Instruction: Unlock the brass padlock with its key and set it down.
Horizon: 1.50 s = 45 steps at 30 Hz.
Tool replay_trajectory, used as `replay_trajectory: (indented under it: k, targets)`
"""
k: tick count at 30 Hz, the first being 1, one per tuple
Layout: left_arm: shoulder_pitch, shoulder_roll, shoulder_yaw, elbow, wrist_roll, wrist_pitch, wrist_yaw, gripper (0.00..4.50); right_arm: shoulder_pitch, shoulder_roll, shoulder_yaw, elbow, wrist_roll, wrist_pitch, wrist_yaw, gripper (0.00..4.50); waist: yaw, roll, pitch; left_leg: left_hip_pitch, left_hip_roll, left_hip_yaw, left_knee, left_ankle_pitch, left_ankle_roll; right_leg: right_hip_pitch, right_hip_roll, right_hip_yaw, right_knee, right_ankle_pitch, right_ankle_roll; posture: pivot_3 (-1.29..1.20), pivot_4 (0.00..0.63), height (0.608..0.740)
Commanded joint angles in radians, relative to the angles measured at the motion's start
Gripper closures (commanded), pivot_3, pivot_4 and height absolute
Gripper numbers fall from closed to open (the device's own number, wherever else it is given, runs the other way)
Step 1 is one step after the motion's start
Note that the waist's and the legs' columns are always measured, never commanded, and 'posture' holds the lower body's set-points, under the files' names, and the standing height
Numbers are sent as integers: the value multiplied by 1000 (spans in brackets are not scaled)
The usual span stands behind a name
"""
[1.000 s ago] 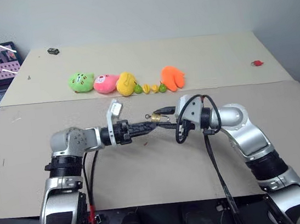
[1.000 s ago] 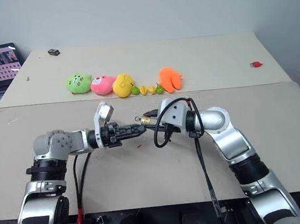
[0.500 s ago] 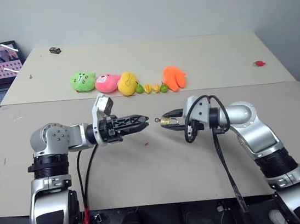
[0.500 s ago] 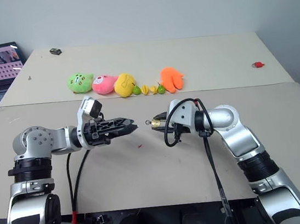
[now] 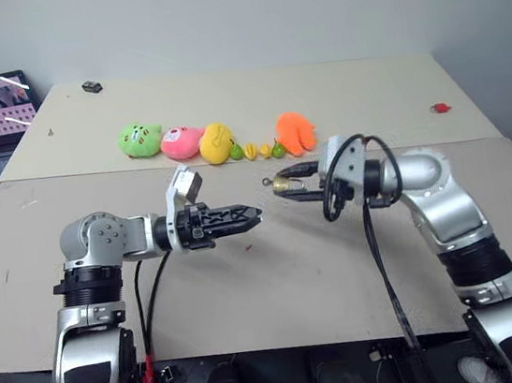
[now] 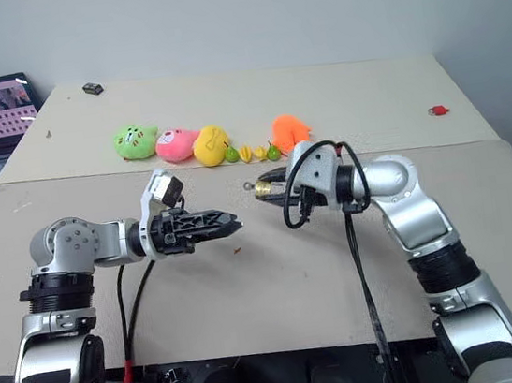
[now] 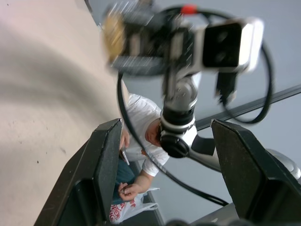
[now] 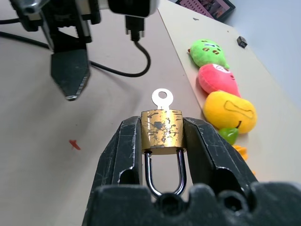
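Two grippers face each other above the table, tips apart. Right gripper clamps the padlock by its brass body, one finger on each side, shackle pointing back toward the wrist. That leaves the keyway end facing outward, and the key stands seated in it, its round silvery head sticking out free. In the head views the padlock hangs clear of the table, held about level, near the row of plush toys but well in front of them.

Left gripper is empty, fingers parted fairly wide in its wrist view, pointing level toward the right gripper. It sits at about the key's height and nearer the robot, not touching it.

Reading: the lock is gripped on the body so the other arm has open access to the key head. Whether the shackle is already released I cannot tell; its legs run back between the fingers. If it is not, the likely next move is for the left gripper to pinch the key head and twist.

A small red speck lies on the table below; irrelevant.
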Motion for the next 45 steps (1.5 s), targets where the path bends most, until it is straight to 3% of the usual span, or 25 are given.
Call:
replay_trajectory:
  k: [1,23,30,45]
  targets:
    - [-3,3,6,-11,0,-29,-2,1322,-8,-16,-30,-32,32,1,16,3567,0,0,0,0,0,0,0,0,0,0,0,0,0,0,0,0,150,722]
    - [-17,-32,24,32,9,-70,41,1322,75,14,16,-284,108,182,-4,3567,1,0,0,0,0,0,0,0,0,0,0,0,0,0,0,0,150,722]
    - [-50,-48,44,77,8,-80,68,1322,115,7,51,-294,86,175,-2,3567,1,0,0,0,0,0,0,0,0,0,0,0,0,0,0,0,150,722]
    - [0,-42,16,-6,-22,-17,49,1322,88,19,48,-240,65,150,-5,3567,0,0,0,0,0,0,0,0,0,0,0,0,0,0,0,0,150,722]
